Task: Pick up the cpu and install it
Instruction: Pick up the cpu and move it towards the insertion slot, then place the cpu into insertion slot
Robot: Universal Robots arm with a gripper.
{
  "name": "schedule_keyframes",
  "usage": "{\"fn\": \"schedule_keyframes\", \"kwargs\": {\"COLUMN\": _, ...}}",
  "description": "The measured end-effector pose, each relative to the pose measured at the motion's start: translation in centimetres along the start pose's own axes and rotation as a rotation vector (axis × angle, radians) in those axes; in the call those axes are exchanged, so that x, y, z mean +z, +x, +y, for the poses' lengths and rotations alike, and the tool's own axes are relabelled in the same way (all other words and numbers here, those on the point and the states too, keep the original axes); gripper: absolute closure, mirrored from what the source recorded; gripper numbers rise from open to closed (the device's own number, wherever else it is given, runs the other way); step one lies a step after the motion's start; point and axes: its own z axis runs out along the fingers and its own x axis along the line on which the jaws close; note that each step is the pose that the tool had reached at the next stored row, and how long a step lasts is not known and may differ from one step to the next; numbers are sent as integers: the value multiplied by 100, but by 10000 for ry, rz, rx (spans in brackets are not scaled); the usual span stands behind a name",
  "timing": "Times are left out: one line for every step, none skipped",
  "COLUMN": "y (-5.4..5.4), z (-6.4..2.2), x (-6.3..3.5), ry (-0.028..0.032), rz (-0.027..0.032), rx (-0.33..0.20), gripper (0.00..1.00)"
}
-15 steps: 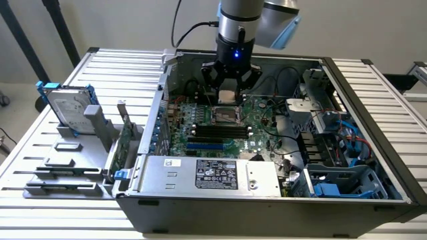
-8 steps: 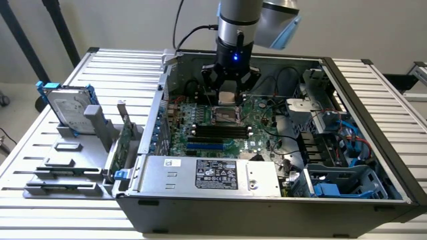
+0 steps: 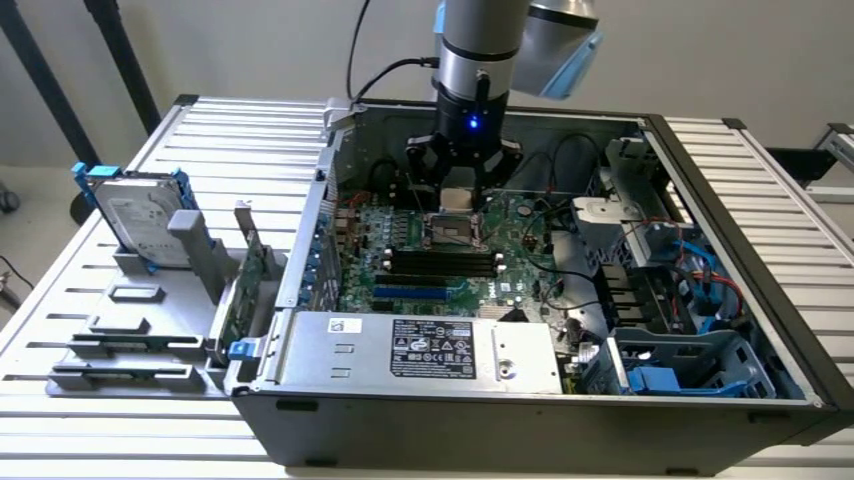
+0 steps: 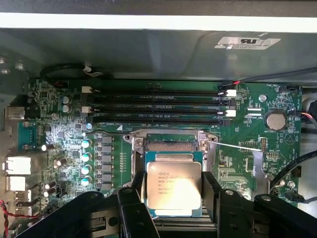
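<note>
The small flat square silver-grey cpu (image 4: 173,186) bears several lines of dark print, too fine to read. A white sticker (image 4: 247,42) on the grey metal case wall (image 4: 148,54) shows a bold black mark resembling "RU". The black label (image 3: 434,349) on the big silver box (image 3: 521,360) carries white print and logos, illegible.

light: bright, even | glare: white band on case rim (image 4: 158,22), sheen on cpu (image 4: 173,186) | shadows: soft

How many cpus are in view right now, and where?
1. The cpu is held between the gripper's fingers, just over the socket. Others could be hidden under parts in the case.
</note>
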Motion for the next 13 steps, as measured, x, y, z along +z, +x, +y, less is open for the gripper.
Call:
{"fn": "schedule_keyframes", "kwargs": {"y": 0, "z": 0, "x": 0, "ry": 2, "rz": 2, "rx": 1, "gripper": 45}}
{"fn": "schedule_keyframes", "kwargs": {"y": -1, "z": 0, "x": 1, "ry": 0, "rz": 2, "rx": 0, "gripper": 45}}
{"fn": "schedule_keyframes", "kwargs": {"y": -1, "z": 0, "x": 1, "ry": -1, "rz": 1, "rx": 0, "gripper": 45}}
{"fn": "schedule_keyframes", "kwargs": {"y": -1, "z": 0, "x": 1, "ry": -1, "rz": 1, "rx": 0, "gripper": 45}}
{"fn": "schedule_keyframes", "kwargs": {"y": -1, "z": 0, "x": 1, "ry": -1, "rz": 2, "rx": 0, "gripper": 45}}
{"fn": "schedule_keyframes", "kwargs": {"y": -1, "z": 0, "x": 1, "ry": -1, "rz": 1, "rx": 0, "gripper": 45}}
{"fn": "schedule_keyframes", "kwargs": {"y": -1, "z": 0, "x": 1, "ry": 0, "rz": 2, "rx": 0, "gripper": 45}}
{"fn": "schedule_keyframes", "kwargs": {"y": -1, "z": 0, "x": 1, "ry": -1, "rz": 1, "rx": 0, "gripper": 45}}
{"fn": "schedule_keyframes", "kwargs": {"y": -1, "z": 0, "x": 1, "ry": -1, "rz": 1, "rx": 0, "gripper": 45}}
{"fn": "schedule_keyframes", "kwargs": {"y": -1, "z": 0, "x": 1, "ry": -1, "rz": 1, "rx": 0, "gripper": 45}}
{"fn": "schedule_keyframes", "kwargs": {"y": -1, "z": 0, "x": 1, "ry": 0, "rz": 1, "rx": 0, "gripper": 45}}
{"fn": "schedule_keyframes", "kwargs": {"y": -1, "z": 0, "x": 1, "ry": -1, "rz": 2, "rx": 0, "gripper": 45}}
{"fn": "schedule_keyframes", "kwargs": {"y": -1, "z": 0, "x": 1, "ry": -1, "rz": 1, "rx": 0, "gripper": 45}}
